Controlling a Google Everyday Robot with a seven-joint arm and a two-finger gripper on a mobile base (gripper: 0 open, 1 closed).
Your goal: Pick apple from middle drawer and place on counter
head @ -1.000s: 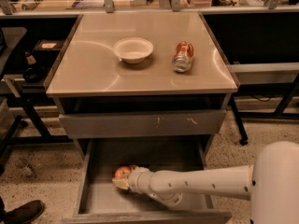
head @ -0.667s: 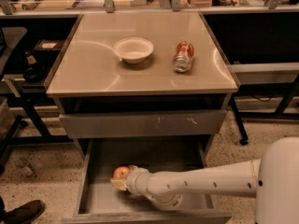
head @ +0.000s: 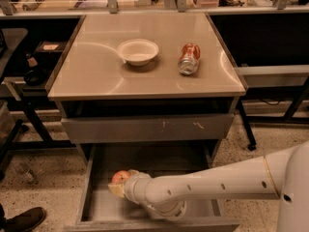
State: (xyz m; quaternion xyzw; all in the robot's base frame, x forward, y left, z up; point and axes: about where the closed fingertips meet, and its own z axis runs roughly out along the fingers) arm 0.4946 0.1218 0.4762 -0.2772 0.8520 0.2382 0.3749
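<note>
The apple [head: 119, 177], red-orange with a paler patch, is in the open middle drawer [head: 99, 204], near its left side above the grey floor. My gripper [head: 122, 182] is at the end of the white arm, which reaches in from the lower right. It is shut on the apple, with one tan finger [head: 116, 191] below it and the other behind it. The beige counter [head: 96, 71] is the top of the cabinet above the drawer.
A white bowl [head: 138, 51] and a red-and-silver soda can [head: 189, 58] lying on its side are on the counter. A shut grey drawer front with white scratches [head: 147, 128] is above the open drawer. A shoe [head: 21, 220] is at the lower left on the floor.
The gripper and the apple have shifted together slightly to the left and up within the drawer. The bowl and can have not moved.
</note>
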